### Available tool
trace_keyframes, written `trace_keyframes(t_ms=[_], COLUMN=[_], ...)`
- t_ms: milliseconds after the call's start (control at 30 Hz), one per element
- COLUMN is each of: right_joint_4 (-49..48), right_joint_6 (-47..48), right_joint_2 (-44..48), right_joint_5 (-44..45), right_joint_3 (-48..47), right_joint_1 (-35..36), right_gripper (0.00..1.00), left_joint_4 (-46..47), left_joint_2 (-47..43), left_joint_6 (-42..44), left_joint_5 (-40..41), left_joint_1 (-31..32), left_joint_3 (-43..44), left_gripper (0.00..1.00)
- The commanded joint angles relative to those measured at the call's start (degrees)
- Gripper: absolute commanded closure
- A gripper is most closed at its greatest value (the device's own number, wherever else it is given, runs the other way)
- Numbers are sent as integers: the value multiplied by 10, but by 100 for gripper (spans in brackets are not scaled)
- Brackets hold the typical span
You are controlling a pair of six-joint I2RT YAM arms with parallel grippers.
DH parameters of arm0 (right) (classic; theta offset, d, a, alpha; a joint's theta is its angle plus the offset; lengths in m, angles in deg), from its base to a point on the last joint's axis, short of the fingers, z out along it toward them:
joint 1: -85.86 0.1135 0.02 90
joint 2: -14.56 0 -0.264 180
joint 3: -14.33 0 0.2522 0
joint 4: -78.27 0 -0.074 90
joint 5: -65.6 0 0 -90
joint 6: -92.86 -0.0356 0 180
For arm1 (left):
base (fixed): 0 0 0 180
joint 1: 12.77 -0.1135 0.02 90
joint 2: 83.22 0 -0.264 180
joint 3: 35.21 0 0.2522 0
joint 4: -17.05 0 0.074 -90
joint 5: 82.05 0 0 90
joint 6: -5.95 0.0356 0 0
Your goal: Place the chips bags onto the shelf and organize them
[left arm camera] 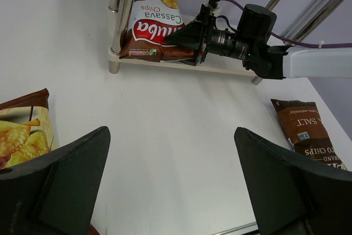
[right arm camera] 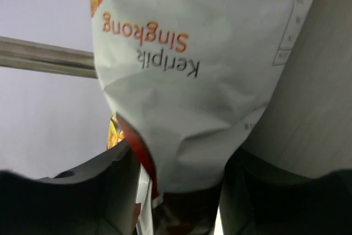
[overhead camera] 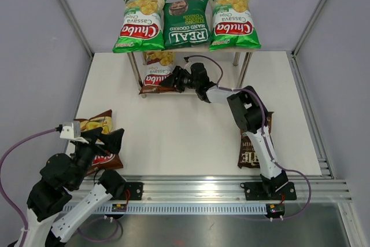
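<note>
On the shelf's (overhead camera: 243, 69) top tier lie two light-green Chuba bags (overhead camera: 139, 24) (overhead camera: 233, 21) with a dark-green REAL bag (overhead camera: 186, 24) between them. A brown Chuba bag (overhead camera: 157, 74) (left arm camera: 151, 23) stands at the left end of the lower tier. My right gripper (overhead camera: 176, 79) (left arm camera: 190, 37) reaches in from the right, and its jaws are opening round that bag's lower edge (right arm camera: 192, 53). My left gripper (overhead camera: 110, 137) (left arm camera: 170, 174) hovers wide open and empty above the table beside a second brown Chuba bag (overhead camera: 97, 126) (left arm camera: 22, 130). A dark-brown Kettle bag (overhead camera: 252, 148) (left arm camera: 308, 130) lies flat at the right.
Grey walls enclose the table on three sides. The shelf's metal legs (left arm camera: 118, 15) stand at the back centre. An aluminium rail (overhead camera: 196, 186) runs along the near edge, with both arm bases bolted to it.
</note>
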Motion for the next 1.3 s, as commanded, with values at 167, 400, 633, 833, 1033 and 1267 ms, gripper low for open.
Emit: trace_keyframes(t_ms=[167,400,633,833,1033,1267], right_joint_4=[82,72,94,110,146,181], right_joint_6=[41,45,47,62,108,152], right_joint_2=[99,159,241,325,434,594], right_joint_5=[73,108,159,134,101,83], right_joint_3=[57,128,197,269,359,479], right_joint_1=[5,0,0,4,11,11], right_gripper=[0,1,1,0,1,1], left_joint_4=[21,18,-12,-43,-64,30], left_joint_2=[-9,-11,71,211,341,420], left_joint_6=[4,0,-31,-48,-100,-39], left_joint_5=[15,26,78,108,116,-202], left_joint_1=[-1,-1,-1,-1,-74,-537], left_joint_3=[-2,-2,15,38,45,10], left_gripper=[1,1,1,1,1,1])
